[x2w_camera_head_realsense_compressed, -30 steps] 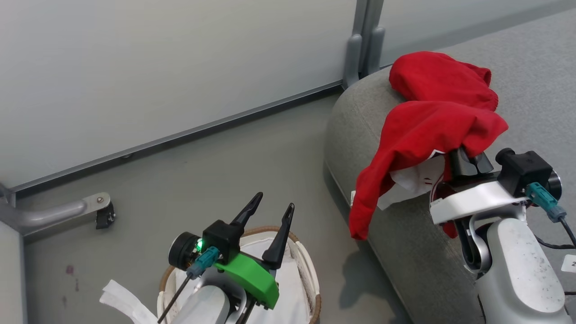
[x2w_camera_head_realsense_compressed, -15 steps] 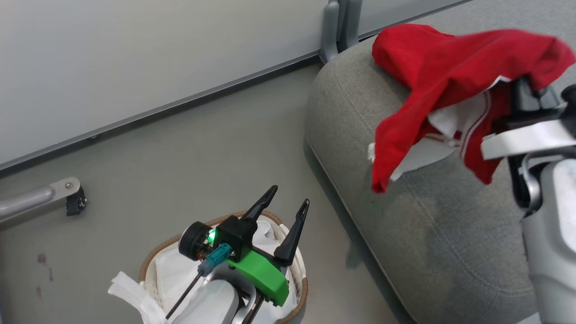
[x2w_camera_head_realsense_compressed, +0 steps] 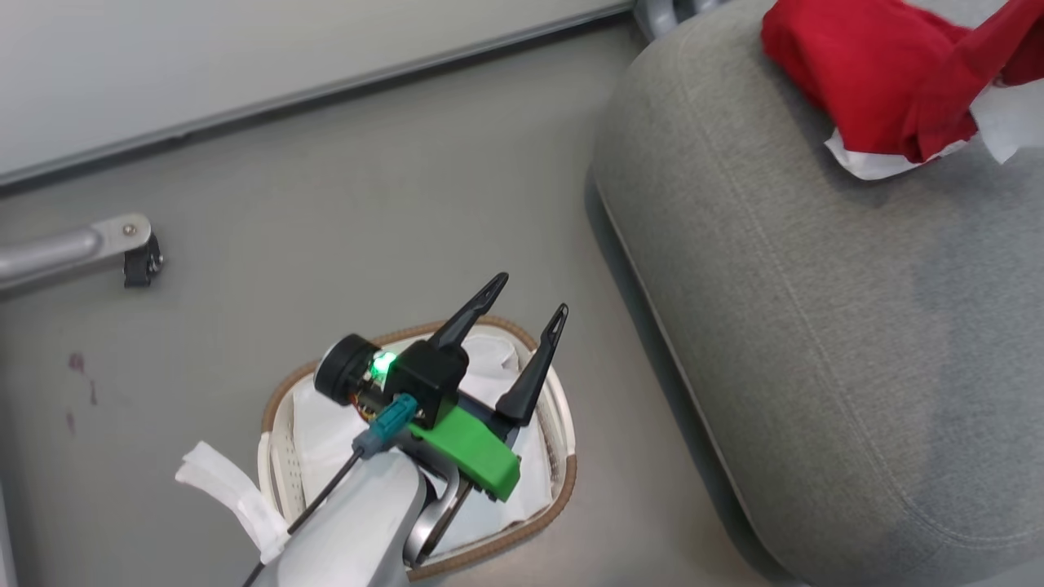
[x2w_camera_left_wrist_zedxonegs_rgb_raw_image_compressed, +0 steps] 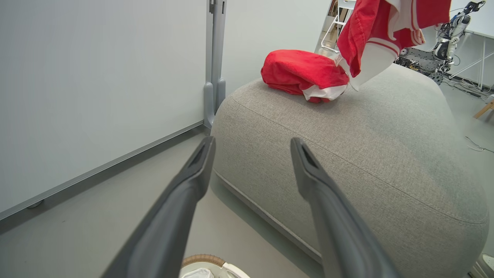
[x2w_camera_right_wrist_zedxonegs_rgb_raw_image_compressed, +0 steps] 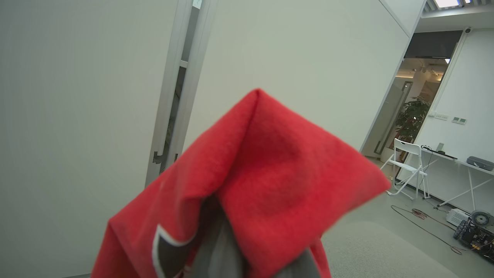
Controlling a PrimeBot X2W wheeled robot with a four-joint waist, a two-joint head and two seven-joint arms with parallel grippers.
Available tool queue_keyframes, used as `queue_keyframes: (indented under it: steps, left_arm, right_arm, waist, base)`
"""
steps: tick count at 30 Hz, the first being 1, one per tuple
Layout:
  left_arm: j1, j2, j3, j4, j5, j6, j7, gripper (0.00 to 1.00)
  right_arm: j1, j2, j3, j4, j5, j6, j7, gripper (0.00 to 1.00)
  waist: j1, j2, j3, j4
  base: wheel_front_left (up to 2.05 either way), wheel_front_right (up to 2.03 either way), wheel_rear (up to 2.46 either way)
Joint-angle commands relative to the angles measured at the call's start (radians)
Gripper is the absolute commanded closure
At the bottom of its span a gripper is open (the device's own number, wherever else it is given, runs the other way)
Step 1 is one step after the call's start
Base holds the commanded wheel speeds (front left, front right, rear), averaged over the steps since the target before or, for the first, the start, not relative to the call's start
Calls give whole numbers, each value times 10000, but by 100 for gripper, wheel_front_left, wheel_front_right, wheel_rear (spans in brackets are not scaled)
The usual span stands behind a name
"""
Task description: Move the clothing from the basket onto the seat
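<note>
Above the seat [x2w_camera_head_realsense_compressed: 816, 342], the right pincer [x2w_camera_right_wrist_zedxonegs_rgb_raw_image_compressed: 235, 258] carries a red garment [x2w_camera_left_wrist_zedxonegs_rgb_raw_image_compressed: 370, 34]. The cloth lies over its fingers, but the pincer is shut. The garment's white lower edge hangs just beside the red bundle [x2w_camera_left_wrist_zedxonegs_rgb_raw_image_compressed: 301, 73] that already lies on the seat's far end. Whether the two touch is unclear.

The step in hand looks like the drop. To do it well, the arm should come lower so the hem lands first, well in from the rounded edge. It should then let go and draw back along the fingers – a loose fold may snag on them. Setting the garment next to the bundle rather than on top would keep either from sliding off.

The left pincer [x2w_camera_head_realsense_compressed: 532, 293] hovers over the basket [x2w_camera_head_realsense_compressed: 563, 481], jaws wide apart and holding nothing. The basket shows a white liner [x2w_camera_head_realsense_compressed: 326, 424] and no red, though the arm covers part of it.

Against the picture a second ago, the head camera has swung, so the whole scene sits differently. Even so, the garment then trailed down the seat's front edge – now it hangs over the top, by the bundle. The left pincer is as open as before, above the basket.
</note>
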Motion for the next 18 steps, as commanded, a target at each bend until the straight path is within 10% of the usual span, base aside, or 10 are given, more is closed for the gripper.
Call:
queue_keyframes:
  steps: [1,18]
  left_arm:
    - [-302,150,5,-84,135,-30,-7,0]
    - [-1185,378,229,-500,662,-31,-7,0]
  right_arm:
    - [-321,-168,-95,400,-117,-7,-97,100]
    - [-870,306,-1524,3393,-1626,-7,-549,100]
  waist:
    - [0,-1,1015,587]
    - [0,-1,2976,760]
  base:
    - [0,0,0]
    - [0,0,0]
